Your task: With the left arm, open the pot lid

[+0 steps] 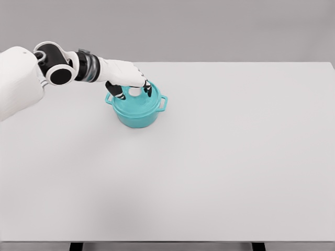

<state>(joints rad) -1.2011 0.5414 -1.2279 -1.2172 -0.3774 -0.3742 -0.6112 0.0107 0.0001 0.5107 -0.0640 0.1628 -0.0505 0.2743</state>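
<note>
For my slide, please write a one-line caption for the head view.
Left hand reaches down onto the lid of a teal pot standing on a white table.

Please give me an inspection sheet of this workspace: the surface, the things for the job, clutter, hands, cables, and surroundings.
Surface: white table, plain.
Job's things: teal pot with two side handles, upright at the table's left rear; lid on it.
Clutter: nothing seen.
Hands: left hand over the lid, fingers curled down at its centre; the knob is hidden, so a grip cannot be confirmed. Right arm not in view.
Cables: nothing seen.
Surroundings: plain grey backdrop; dark table legs at the bottom edge.
</note>
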